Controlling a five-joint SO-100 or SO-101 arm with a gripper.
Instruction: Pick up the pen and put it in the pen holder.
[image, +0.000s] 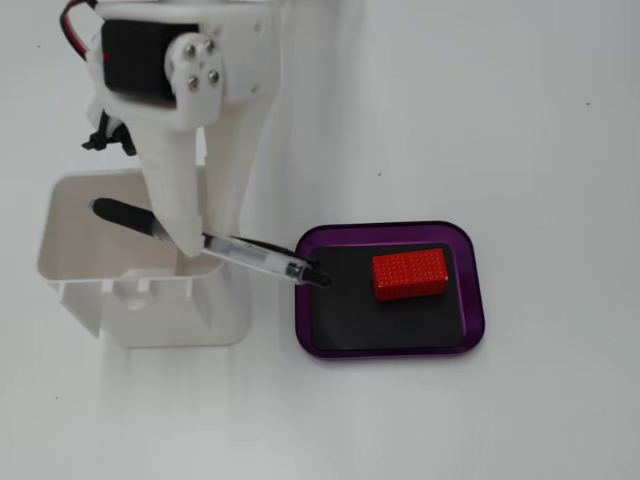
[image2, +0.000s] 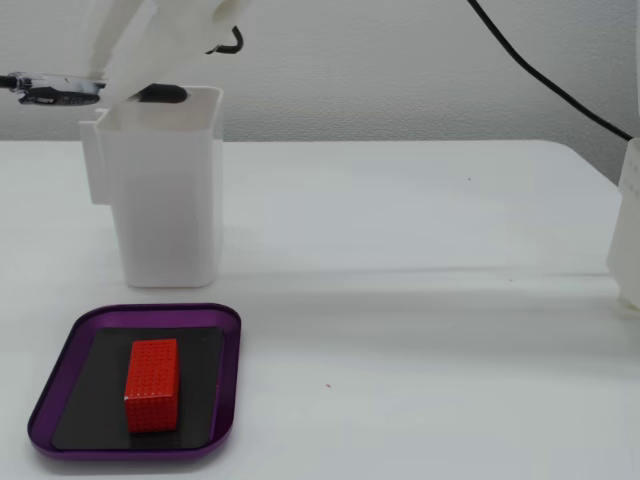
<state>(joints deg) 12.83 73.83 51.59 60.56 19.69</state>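
no brand, label or writing can be read anywhere in either fixed view. the white gripper (image: 190, 240) reaches down from the top left of a fixed view, its fingers closed on the middle of the pen (image: 215, 244), which it holds nearly level above the open top of the pen holder (image: 70, 285). the pen's black end (image: 125, 215) lies over the holder's opening, while its clear barrel and dark tip (image: 318, 277) stick out past the holder's right rim and, as that view shows them, overlap the left edge of the purple tray (image: 395, 350). in another fixed view, taken from low and to the side, the gripper (image2: 140, 75) is a pale, blurred shape at the holder's rim; the pen (image2: 55, 92) crosses the top of the white pen holder (image2: 165, 200), one end poking out to the left and the dark end (image2: 160, 94) just at the rim. the holder stands upright on the white surface (image2: 420, 300). just in front of it sits the purple tray (image2: 60, 390), lined with a black mat (image2: 205, 380), and on the mat rests a red block (image2: 152, 385) with a finely dotted face. a black cable (image2: 545, 80) runs down across the wall at the upper right.
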